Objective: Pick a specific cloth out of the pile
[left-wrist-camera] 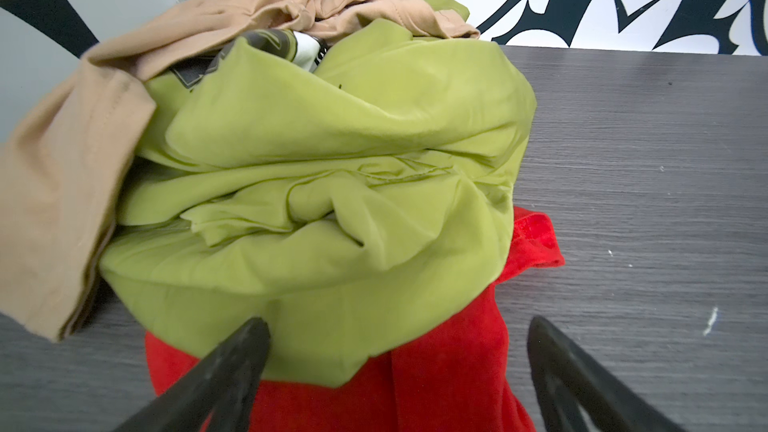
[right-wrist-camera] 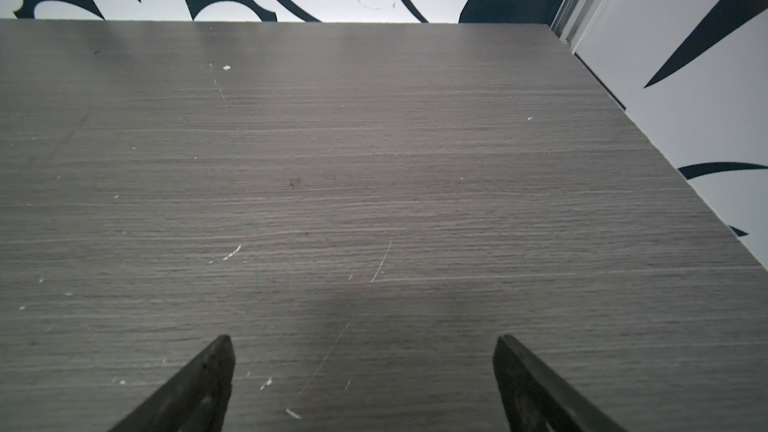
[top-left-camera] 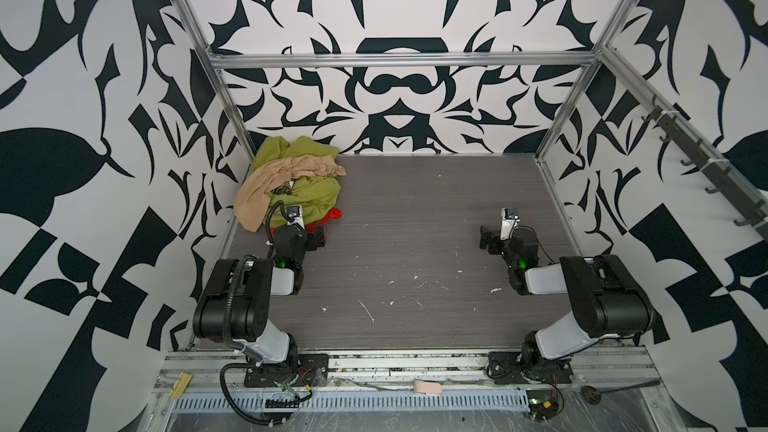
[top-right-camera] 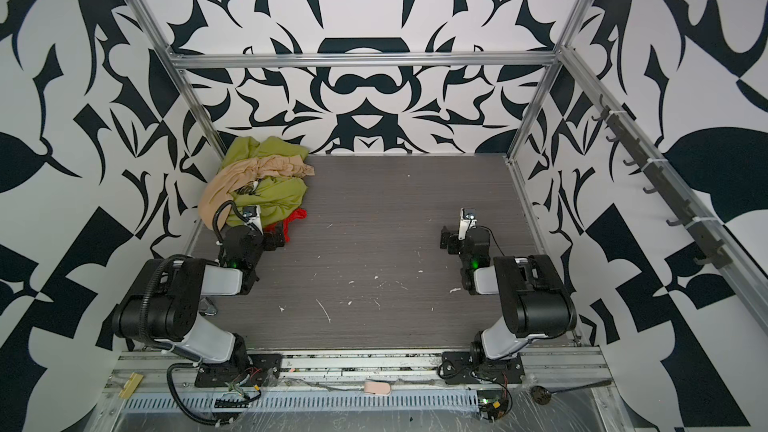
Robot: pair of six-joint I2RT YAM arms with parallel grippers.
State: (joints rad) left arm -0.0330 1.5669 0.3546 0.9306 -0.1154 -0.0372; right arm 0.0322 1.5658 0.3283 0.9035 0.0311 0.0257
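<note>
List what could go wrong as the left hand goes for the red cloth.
1. The green cloth lies over part of the red cloth, so the open left hand may pinch both.
2. Pulling the red cloth out could drag the beige cloth along too.

Both top views share the whole table (top-left-camera: 415, 222) from high above its near edge; close wrist cameras face far: left onto the pile (left-wrist-camera: 332, 139), right onto table.

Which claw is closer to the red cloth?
Left. The left claw is open right at the red cloth; the right claw is open over the table, well away from it.
</note>
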